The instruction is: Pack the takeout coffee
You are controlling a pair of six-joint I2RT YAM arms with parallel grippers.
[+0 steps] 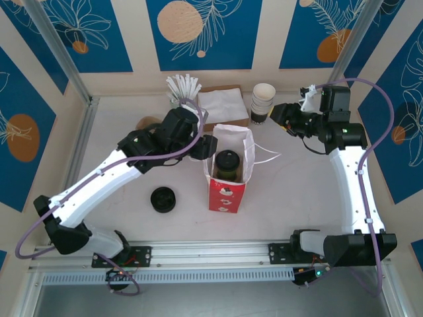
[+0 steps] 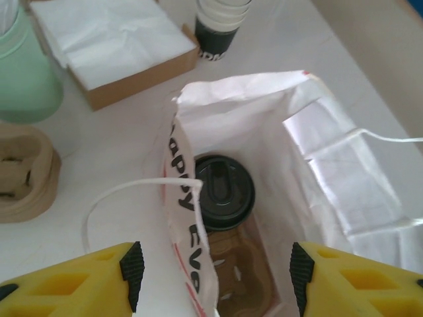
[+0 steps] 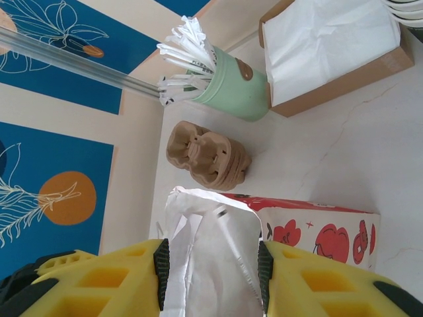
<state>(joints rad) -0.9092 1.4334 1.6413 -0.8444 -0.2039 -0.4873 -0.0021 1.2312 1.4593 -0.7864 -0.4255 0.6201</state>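
The takeout coffee (image 1: 228, 162), a small cup with a round black lid (image 2: 223, 191), stands upright inside the open red-and-white bag (image 1: 227, 195) at mid-table, on a brown carrier at the bag's bottom. My left gripper (image 1: 206, 146) hovers at the bag's left rim, open wide (image 2: 215, 277), with the bag's left wall (image 2: 185, 198) running between its fingers. My right gripper (image 1: 281, 113) is open to the bag's upper right, apart from it. In the right wrist view the bag's white mouth (image 3: 211, 244) shows between the open fingers of that gripper (image 3: 210, 271).
A loose black lid (image 1: 163, 199) lies left of the bag. Along the back stand a green holder of white sticks (image 1: 184, 89), a brown box of napkins (image 1: 223, 102) and stacked white cups (image 1: 262, 102). Brown pulp carriers (image 1: 149, 123) sit behind my left arm.
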